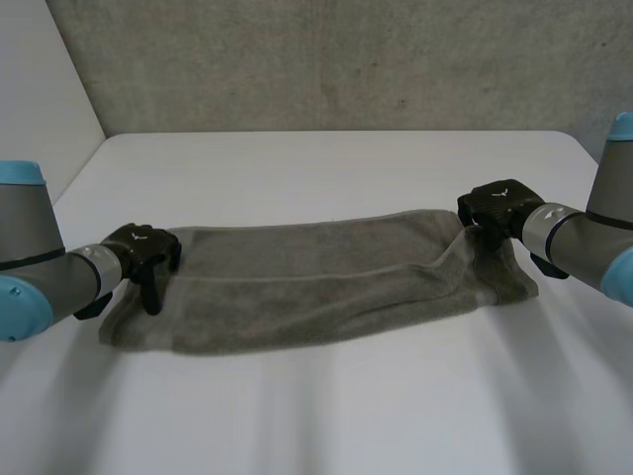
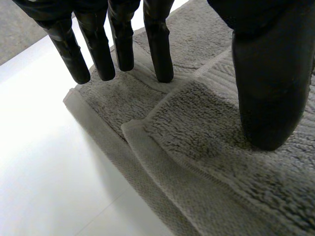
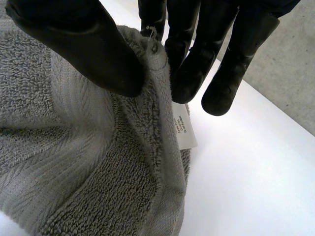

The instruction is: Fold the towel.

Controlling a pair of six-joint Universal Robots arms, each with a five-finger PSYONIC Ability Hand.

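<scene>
A robotics lab or test bay is indicated. A plain white table (image 1: 326, 158) is flanked by the left arm (image 1: 40, 262) and right arm (image 1: 593, 237); a bare grey concrete wall (image 1: 346, 59) is seen beyond the left hand (image 1: 140, 244) and right hand (image 1: 495, 206).

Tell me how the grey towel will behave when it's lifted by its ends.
Probably floppy: where the right hand pinches the towel at its end, the cloth drapes and creases rather than holding shape, so the middle would likely sag. Its looped pile looks grippy, so slipping seems unlikely. It looks thick, so perhaps fairly heavy for cloth.
</scene>
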